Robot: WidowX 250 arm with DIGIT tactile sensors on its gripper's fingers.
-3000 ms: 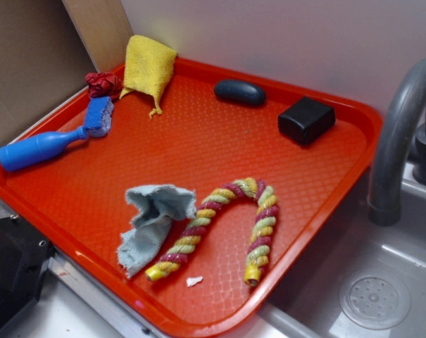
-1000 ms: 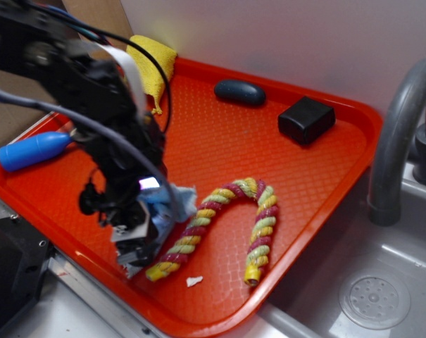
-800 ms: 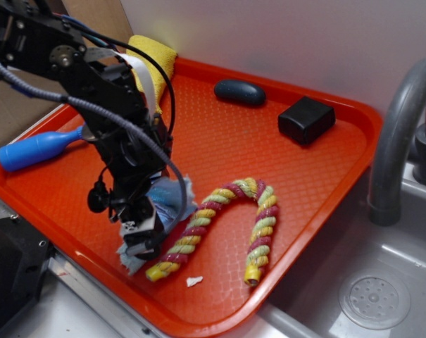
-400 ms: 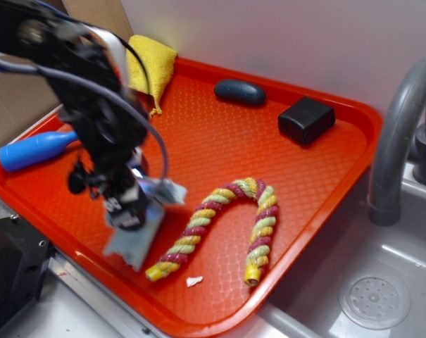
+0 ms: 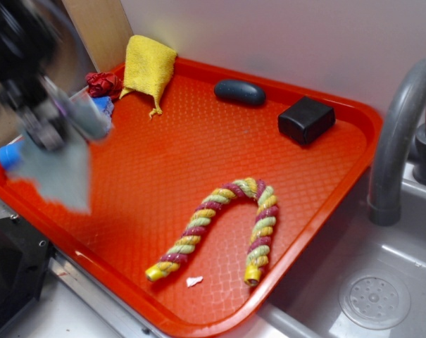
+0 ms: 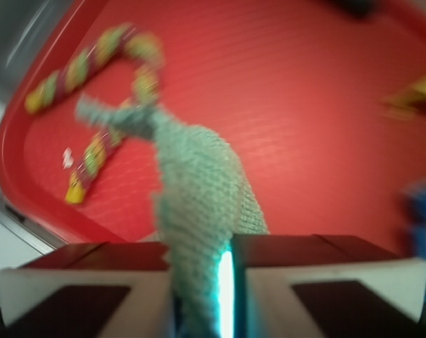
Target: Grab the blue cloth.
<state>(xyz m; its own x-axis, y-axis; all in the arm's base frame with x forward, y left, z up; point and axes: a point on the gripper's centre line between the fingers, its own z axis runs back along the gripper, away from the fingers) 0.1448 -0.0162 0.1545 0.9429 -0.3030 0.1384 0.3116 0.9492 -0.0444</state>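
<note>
1. grab looks done, judging from the wrist view: blue cloth (image 6: 198, 197) pinched between the two pads of the gripper (image 6: 202, 282), jaws narrow, closed right onto the fabric, with the rest of the rag trailing away from the fingers.
2. in the exterior view, same blue cloth (image 5: 58, 176) hanging as a blurred pale sheet under the smeared gripper (image 5: 54, 123), at about 9 o'clock of the red tray (image 5: 325, 183), over its left rim; apparently clear of the tray floor, though blur makes contact hard to rule out.
3. little left, by this reading: only keeping the pinch firm, since the grip sits on one edge of a thin, limp rag that could slip out.
4. on the tray, clockwise: yellow cloth (image 5: 149, 67) draped on the rim at about 11 o'clock, with a small red crumpled thing (image 5: 102, 83) just beside it toward 10.
5. dark oval object (image 5: 239, 92) at about 12 o'clock, black block (image 5: 306, 120) near 2 o'clock, well apart from each other.
6. striped rope (image 5: 223, 225) bent in an arch near 5 to 6 o'clock, both ends pointing at the near rim; small white scrap (image 5: 193, 282) between those ends, close to the left one.
7. bit of bright blue (image 5: 103, 105) at the left edge, mostly hidden behind the gripper; shape not readable.
8. outside the tray, grey faucet (image 5: 403, 134) and sink (image 5: 374, 299) at 3 to 4 o'clock; nothing in the sink but its drain.
</note>
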